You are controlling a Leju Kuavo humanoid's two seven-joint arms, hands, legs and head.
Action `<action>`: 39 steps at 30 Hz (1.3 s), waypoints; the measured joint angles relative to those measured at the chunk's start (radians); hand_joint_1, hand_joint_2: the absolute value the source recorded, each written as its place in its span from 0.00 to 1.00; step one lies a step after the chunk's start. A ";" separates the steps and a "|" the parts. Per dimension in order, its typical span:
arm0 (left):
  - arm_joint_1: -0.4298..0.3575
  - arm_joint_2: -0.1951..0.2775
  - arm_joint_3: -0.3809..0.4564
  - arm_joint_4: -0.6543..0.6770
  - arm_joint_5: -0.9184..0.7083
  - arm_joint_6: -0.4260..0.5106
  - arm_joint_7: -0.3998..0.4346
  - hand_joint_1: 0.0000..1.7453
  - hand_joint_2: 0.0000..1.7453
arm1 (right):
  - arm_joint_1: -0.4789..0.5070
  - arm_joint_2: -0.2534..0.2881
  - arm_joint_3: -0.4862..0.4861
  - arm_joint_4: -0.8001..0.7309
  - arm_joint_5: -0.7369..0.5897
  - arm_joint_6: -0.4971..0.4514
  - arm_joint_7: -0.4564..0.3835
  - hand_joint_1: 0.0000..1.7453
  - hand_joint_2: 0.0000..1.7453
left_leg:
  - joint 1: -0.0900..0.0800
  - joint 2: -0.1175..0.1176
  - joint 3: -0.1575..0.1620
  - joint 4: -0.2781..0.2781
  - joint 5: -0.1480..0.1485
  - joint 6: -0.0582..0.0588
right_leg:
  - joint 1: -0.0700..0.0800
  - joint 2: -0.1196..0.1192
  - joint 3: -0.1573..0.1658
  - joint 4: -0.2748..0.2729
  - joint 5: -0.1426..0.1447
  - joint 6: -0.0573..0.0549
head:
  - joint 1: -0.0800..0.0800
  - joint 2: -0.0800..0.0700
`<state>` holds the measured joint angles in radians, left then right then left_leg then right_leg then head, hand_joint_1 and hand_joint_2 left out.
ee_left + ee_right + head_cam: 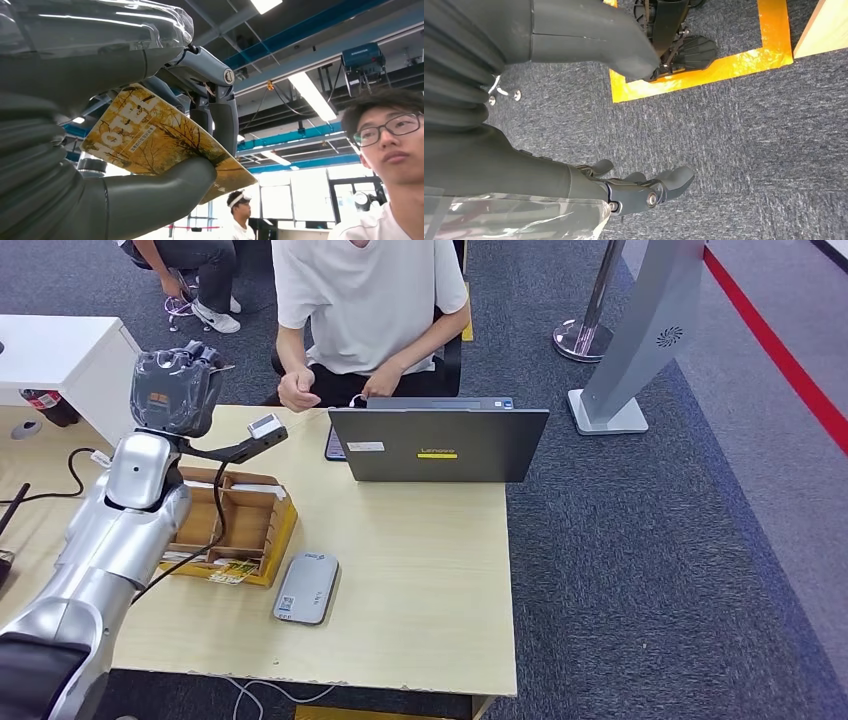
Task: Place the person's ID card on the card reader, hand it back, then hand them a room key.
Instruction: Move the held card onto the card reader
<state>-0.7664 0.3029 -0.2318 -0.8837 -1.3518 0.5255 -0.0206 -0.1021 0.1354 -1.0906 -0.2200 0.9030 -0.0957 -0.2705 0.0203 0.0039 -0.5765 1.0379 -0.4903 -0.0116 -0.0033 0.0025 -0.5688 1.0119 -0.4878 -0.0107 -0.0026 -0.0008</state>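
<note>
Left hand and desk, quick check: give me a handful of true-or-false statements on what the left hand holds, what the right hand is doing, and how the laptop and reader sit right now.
1. The left hand holds a yellow card printed HOTEL. True.
2. The right hand grips a card. False: it hangs over the grey carpet with nothing in it, fingers apart.
3. The laptop is closed flat. False: it stands open, its lid's back toward the robot.
4. The grey card reader lies on the desk beside the wooden box. True.
5. The person in the white shirt is seated behind the laptop. True.
</note>
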 joint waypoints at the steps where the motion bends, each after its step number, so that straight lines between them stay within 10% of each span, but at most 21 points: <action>1: 0.000 -0.002 -0.002 0.000 0.005 -0.001 0.000 1.00 1.00 | 0.000 0.000 0.000 0.000 0.000 0.000 0.000 0.00 0.00 | 0.000 0.000 0.000 0.000 0.000 0.000 | 0.000 0.000 0.000 0.000 0.000 0.000 | 0.000 0.000; 7: 0.032 -0.020 -0.011 -0.050 0.046 0.008 -0.021 1.00 1.00 | 0.003 0.000 0.000 0.002 -0.004 -0.001 -0.002 0.00 0.00 | 0.000 0.000 0.000 0.000 0.000 0.000 | 0.000 0.000 0.000 0.000 0.000 0.000 | 0.000 0.000; 20: 0.413 -0.022 -0.106 -0.601 0.010 -0.039 -0.021 1.00 1.00 | 0.027 0.000 -0.013 0.003 -0.040 -0.010 -0.008 0.00 0.00 | -0.001 0.002 -0.001 -0.001 -0.002 0.001 | -0.001 0.001 -0.001 -0.001 -0.001 0.001 | 0.000 0.000; 39: 0.849 0.140 -0.201 -0.918 -0.088 -0.318 0.122 1.00 1.00 | 0.045 0.006 -0.092 0.000 -0.095 -0.042 -0.004 0.00 0.00 | -0.001 0.000 -0.001 -0.001 -0.002 0.001 | -0.001 0.000 -0.001 -0.001 -0.003 0.002 | 0.000 0.000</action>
<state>0.0829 0.4432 -0.4326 -1.8022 -1.4395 0.2079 0.1010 -0.0571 0.1411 -1.1823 -0.2196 0.8080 -0.1376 -0.2743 0.0194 0.0042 -0.5780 1.0366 -0.4926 -0.0106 -0.0043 0.0028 -0.5693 1.0113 -0.4905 -0.0084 -0.0022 -0.0008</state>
